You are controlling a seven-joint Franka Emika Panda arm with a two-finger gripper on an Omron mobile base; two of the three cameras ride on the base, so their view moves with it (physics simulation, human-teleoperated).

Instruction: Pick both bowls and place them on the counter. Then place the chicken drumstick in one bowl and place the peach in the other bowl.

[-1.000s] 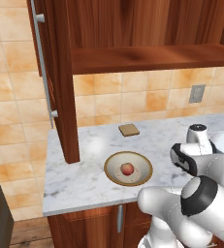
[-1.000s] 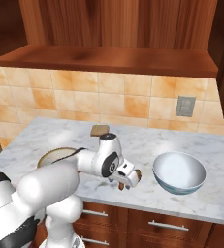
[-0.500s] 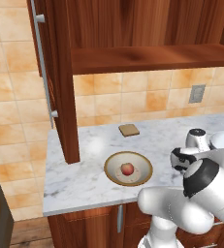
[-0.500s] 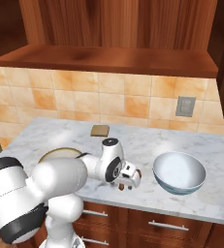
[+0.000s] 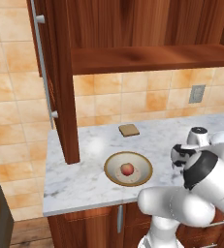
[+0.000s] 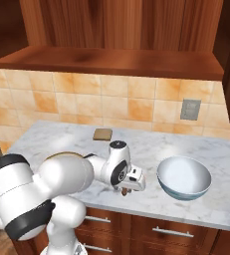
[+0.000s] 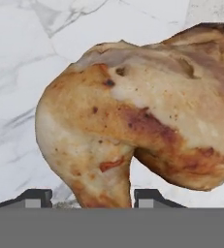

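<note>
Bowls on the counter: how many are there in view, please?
2. The shallow tan bowl holds the peach near the counter's front; the deeper white bowl sits empty on the arm's other side. Cabinet shelves overhead are in view.

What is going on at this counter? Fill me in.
The robot's gripper is low over the marble counter, its fingertips either side of the chicken drumstick; a firm grip can't be confirmed. The peach sits in the tan bowl. The white and blue bowl stands empty nearby.
</note>
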